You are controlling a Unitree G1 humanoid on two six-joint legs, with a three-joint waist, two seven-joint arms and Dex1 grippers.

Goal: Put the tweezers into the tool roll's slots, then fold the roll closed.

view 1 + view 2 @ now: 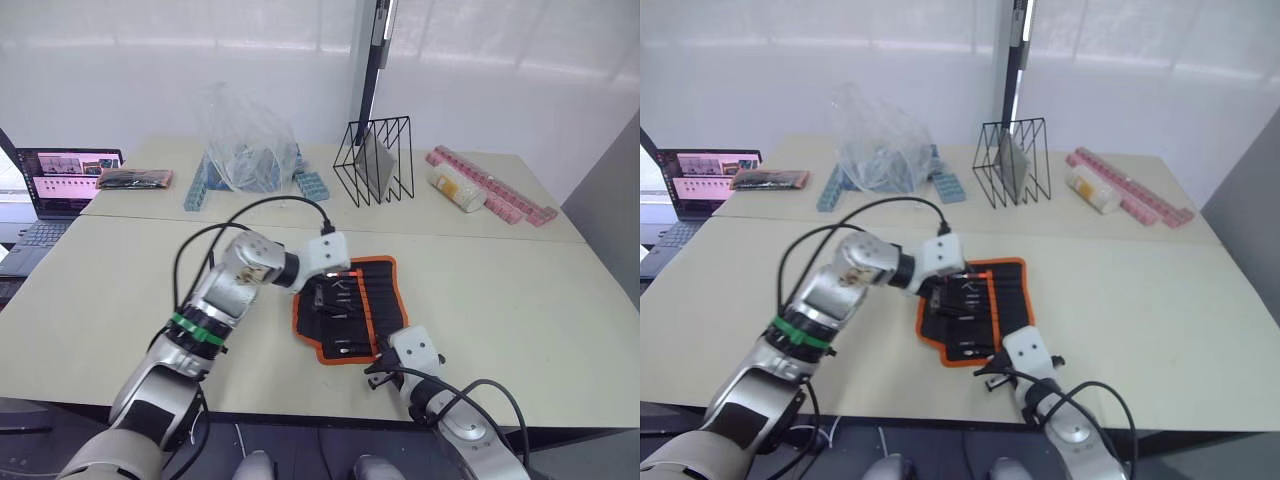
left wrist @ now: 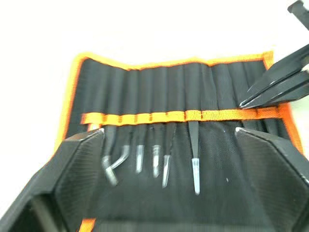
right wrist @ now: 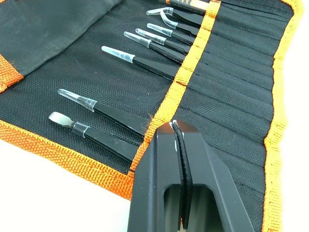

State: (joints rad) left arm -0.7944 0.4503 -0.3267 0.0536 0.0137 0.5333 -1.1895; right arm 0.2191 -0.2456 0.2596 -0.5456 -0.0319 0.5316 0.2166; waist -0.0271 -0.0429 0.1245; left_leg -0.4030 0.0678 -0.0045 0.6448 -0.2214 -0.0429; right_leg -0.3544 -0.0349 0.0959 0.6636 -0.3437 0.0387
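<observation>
The tool roll (image 1: 352, 305) lies unrolled on the table, black with orange trim. Several black tweezers (image 2: 154, 159) sit in its slots (image 2: 145, 92), their clear-capped tips showing below the orange strip (image 2: 193, 115). My left gripper (image 2: 169, 131) hovers open over the roll's far part, its fingers (image 2: 79, 164) spread wide around the row of tweezers without touching them. My right gripper (image 3: 175, 130) is shut at the roll's near end, its tips right over the orange strip (image 3: 186, 72) beside two tweezers (image 3: 101, 125). It also shows as shut black tips (image 2: 270, 84) in the left wrist view.
A black wire rack (image 1: 375, 160), a clear plastic bag (image 1: 245, 140) and blue blocks (image 1: 310, 185) stand behind the roll. Pink-edged strips (image 1: 495, 185) lie at the back right, a laptop (image 1: 50, 190) at the far left. The table's front edge (image 1: 300, 410) runs just below the roll.
</observation>
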